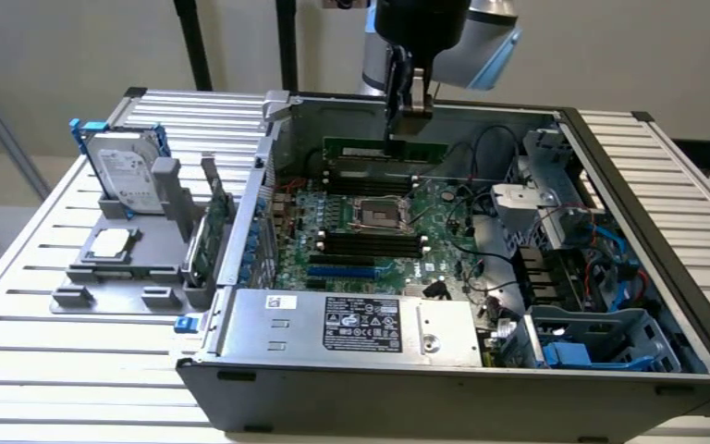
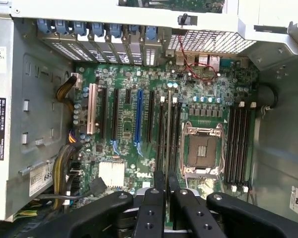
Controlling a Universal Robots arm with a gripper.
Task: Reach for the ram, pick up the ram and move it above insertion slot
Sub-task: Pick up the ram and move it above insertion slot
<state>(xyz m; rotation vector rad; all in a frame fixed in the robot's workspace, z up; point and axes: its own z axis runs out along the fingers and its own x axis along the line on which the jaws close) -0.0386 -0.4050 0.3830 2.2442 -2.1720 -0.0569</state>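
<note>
Gripper (image 1: 407,104) hangs from the arm over the far part of the open computer case (image 1: 651,277), its dark fingers (image 2: 154,198) drawn nearly together on the upper edge of the ram (image 1: 385,146). In the exterior view the ram is a narrow green stick held on its long edge, level, just below the fingertips and well above the motherboard (image 1: 380,231). So the reach and the pick-up look finished: the stick is off any holder and carried by the tool.

In the wrist view the stick appears edge-on as a thin pale line (image 2: 169,129) running out from between the fingers. It lies along the bank of memory slots (image 2: 167,134) beside the processor socket (image 2: 202,150), on the side towards the long expansion slots (image 2: 139,119). It seems to sit over the gap between two of those slots, though whether it lines up exactly with one cannot be told. A second bank of slots (image 2: 238,144) lies on the socket's other side.

Judging from this, the move above the insertion slot is at or close to its end. The ram looks parallel to the slots and well above them, not yet seated. Off the case, at the exterior view's left, a hard drive (image 1: 127,176) and an expansion card (image 1: 217,222) stand in a grey fixture (image 1: 108,268) on the slatted table (image 1: 34,351).
</note>
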